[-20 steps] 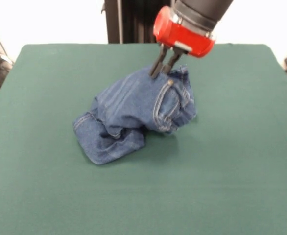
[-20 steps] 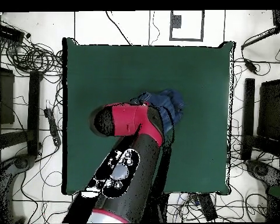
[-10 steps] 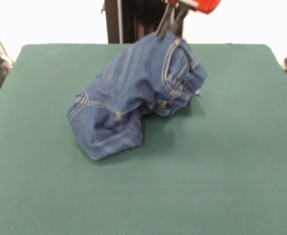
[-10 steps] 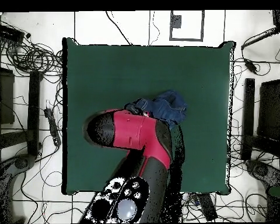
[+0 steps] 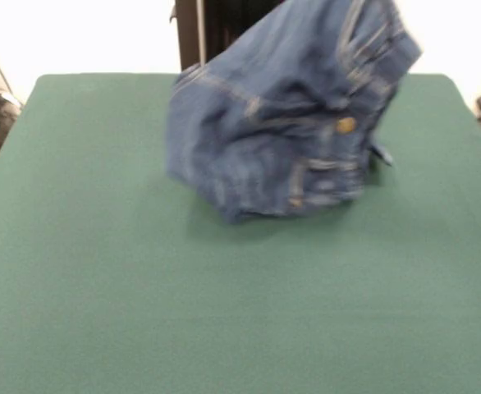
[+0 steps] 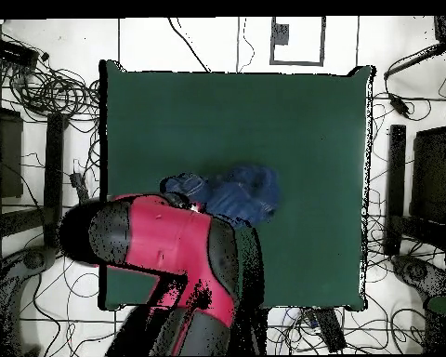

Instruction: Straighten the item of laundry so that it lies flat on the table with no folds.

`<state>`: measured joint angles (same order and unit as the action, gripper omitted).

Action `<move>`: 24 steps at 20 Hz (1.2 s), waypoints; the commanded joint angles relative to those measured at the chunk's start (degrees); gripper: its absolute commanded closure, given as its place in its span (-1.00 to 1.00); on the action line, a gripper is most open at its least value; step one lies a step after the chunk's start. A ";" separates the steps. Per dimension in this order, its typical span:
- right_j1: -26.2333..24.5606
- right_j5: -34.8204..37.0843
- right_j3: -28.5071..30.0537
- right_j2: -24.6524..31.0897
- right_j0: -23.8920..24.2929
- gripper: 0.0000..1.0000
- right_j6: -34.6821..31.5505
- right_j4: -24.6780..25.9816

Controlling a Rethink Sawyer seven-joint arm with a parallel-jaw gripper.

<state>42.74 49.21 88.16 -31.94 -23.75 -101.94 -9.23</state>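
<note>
At the top of the front view, the small pair of blue denim jeans (image 5: 294,115) is cut off by the frame's upper edge, so whatever holds the garment lies out of sight. The denim is smeared with motion blur; its seams and the brass button (image 5: 345,125) show only as soft streaks. In the overhead view, the bulky red and black arm (image 6: 166,270) fills the lower left and covers part of the jeans (image 6: 238,193) and a stretch of the dark green felt-covered table (image 6: 227,112). The gripper is closed on the jeans.
</note>
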 commanded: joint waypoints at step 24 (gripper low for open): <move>7.02 11.45 6.89 6.79 7.02 1.00 -22.16 -4.26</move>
<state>49.18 62.44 88.25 -32.54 -19.73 -133.45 -15.92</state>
